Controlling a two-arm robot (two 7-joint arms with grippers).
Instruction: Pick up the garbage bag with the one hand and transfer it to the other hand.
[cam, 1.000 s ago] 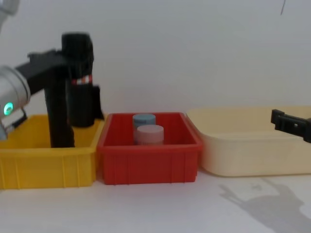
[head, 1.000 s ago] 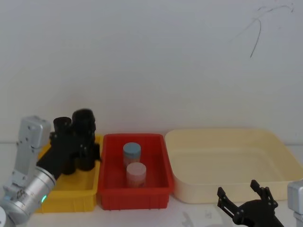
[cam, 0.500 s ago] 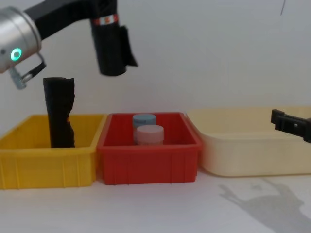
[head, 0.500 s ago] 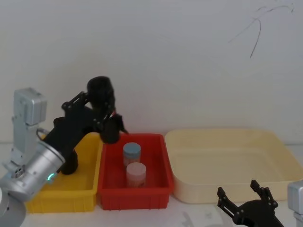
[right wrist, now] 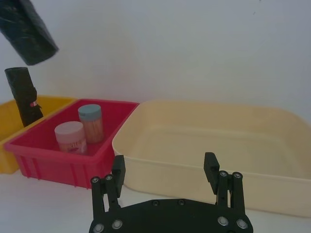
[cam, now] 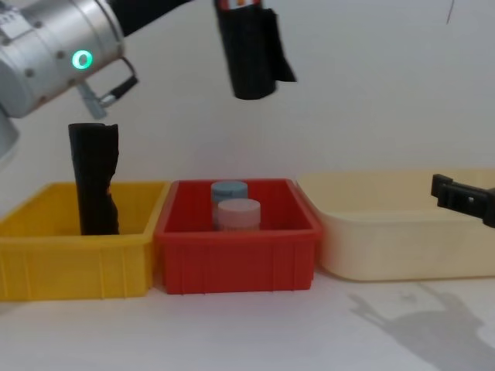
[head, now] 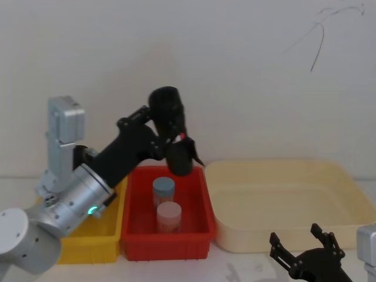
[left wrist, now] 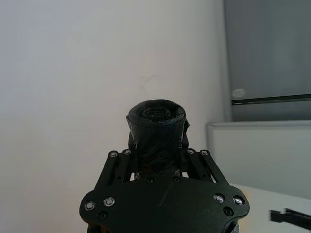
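Note:
The garbage bag [head: 178, 157], a black crinkled roll with a small orange-red label, hangs in the air above the red bin [head: 138, 245]. My left gripper [head: 164, 140], on the silver arm with the green light, is shut on its middle. In the left wrist view the roll [left wrist: 156, 127] stands up between the fingers. From the chest it shows high up [cam: 249, 58], and in the right wrist view at one corner [right wrist: 26, 30]. My right gripper [head: 305, 251] rests low at the front right, open and holding nothing [right wrist: 164, 170].
A second black roll [cam: 93, 179] stands upright in the yellow bin [cam: 73, 267]. Two lidded jars [cam: 234, 209] stand in the red bin [cam: 236, 259]. A wide cream tray [cam: 387, 243] lies to the right, just behind my right gripper.
My left arm has lifted the garbage bag out of the yellow bin and swung it up and to the right, over the red bin. The right gripper has not moved.

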